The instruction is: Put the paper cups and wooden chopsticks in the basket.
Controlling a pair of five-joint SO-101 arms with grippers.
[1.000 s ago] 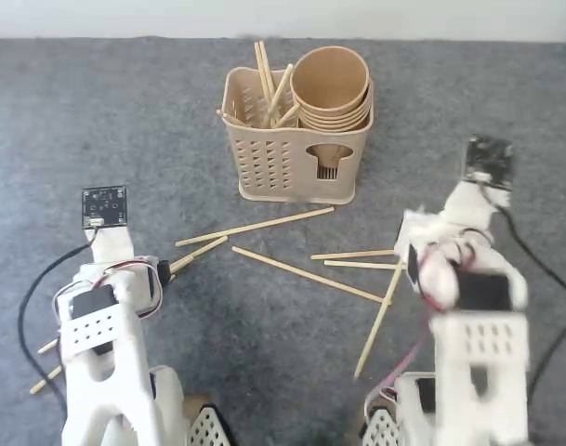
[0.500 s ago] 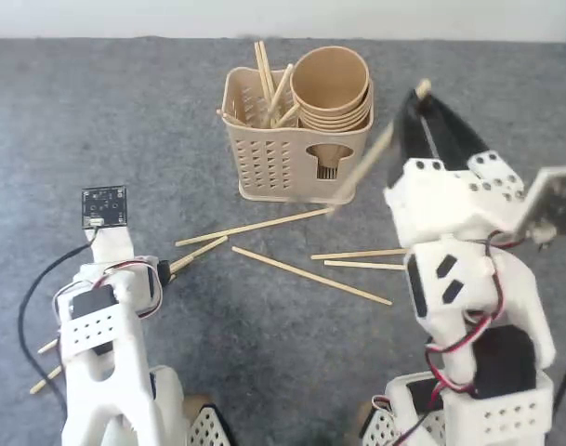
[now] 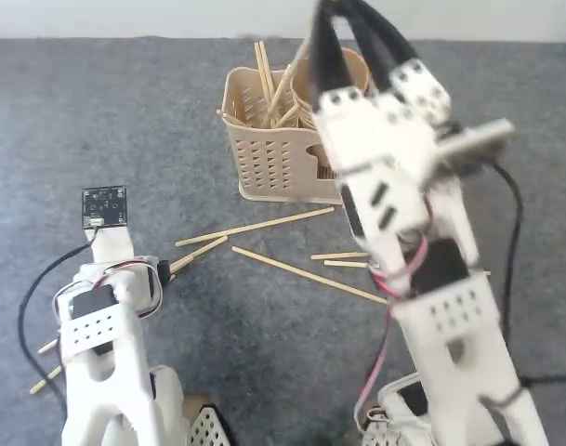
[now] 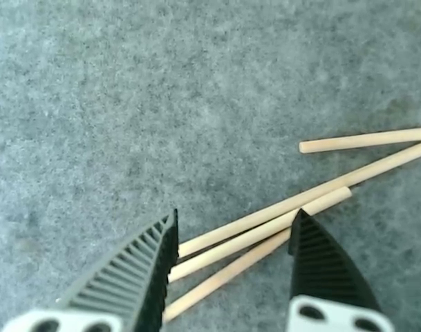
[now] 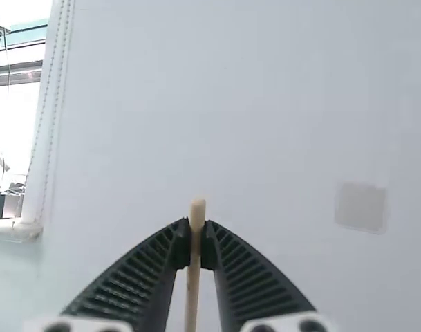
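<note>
One beige perforated plastic basket (image 3: pixel 264 158) holds one nested stack of brown paper cups (image 3: pixel 304 93) and about five pale wooden chopsticks (image 3: pixel 264 70). At least six loose chopsticks (image 3: pixel 301 272) lie on the tabletop (image 3: pixel 125 121), and one chopstick (image 5: pixel 194 290) is in the right hand (image 5: pixel 194 238).

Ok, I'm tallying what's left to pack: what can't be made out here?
Paper cups, high view: the right arm covers most of the stack, so no count.
Loose chopsticks on the carpet, high view: some ends run under that arm.
Held chopstick, right wrist view: in the right pincer, its other end cut off by the edge.
Chopsticks by the left pincer, left wrist view: near ends hidden behind it.
</note>
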